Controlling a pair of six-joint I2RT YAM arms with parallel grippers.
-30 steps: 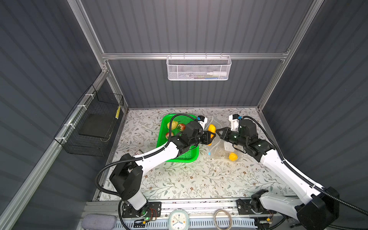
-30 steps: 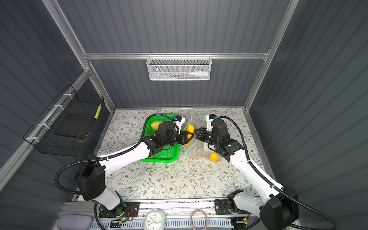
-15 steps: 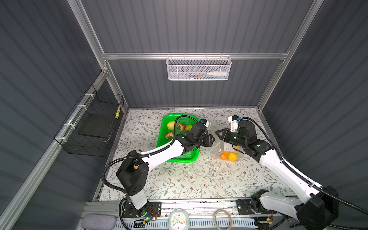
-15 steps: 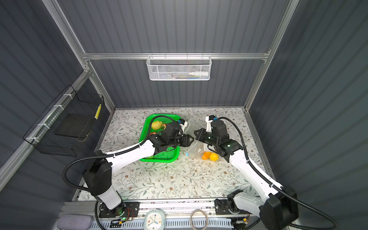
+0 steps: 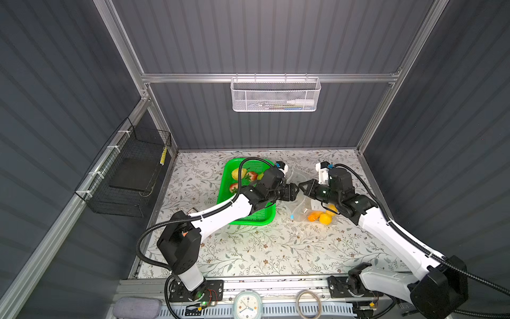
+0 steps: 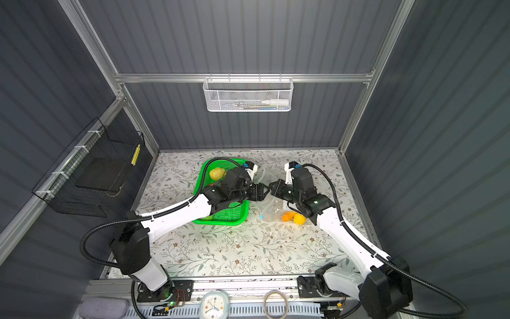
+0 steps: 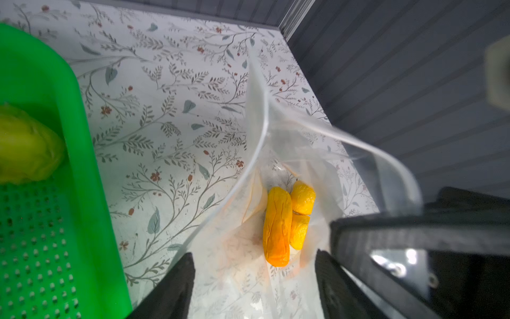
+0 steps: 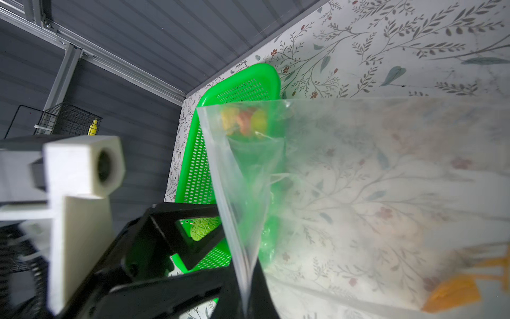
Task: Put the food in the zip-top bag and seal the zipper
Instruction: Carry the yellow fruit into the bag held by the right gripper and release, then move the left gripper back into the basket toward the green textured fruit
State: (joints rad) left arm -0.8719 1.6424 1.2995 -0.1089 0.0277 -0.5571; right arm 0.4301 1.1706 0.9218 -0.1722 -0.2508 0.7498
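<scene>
Bag lies just right of the basket — clear film, we can hardly trace its outline, and the right arm covers part of it. Orange piece and yellow fruits sit inside. Right gripper pinches the bag's mouth edge. Left gripper is spread wide over the mouth — holding nothing.

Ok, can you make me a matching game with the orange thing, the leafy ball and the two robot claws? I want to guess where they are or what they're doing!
Things:
1. long orange piece
2. yellow-green leafy ball
3. left gripper
4. right gripper

Place or state:
A. shut on the edge of the zip-top bag
B. lying inside the zip-top bag
C. open, holding nothing
D. sitting in the green basket

Right pairs: 1-B, 2-D, 3-C, 4-A
</scene>
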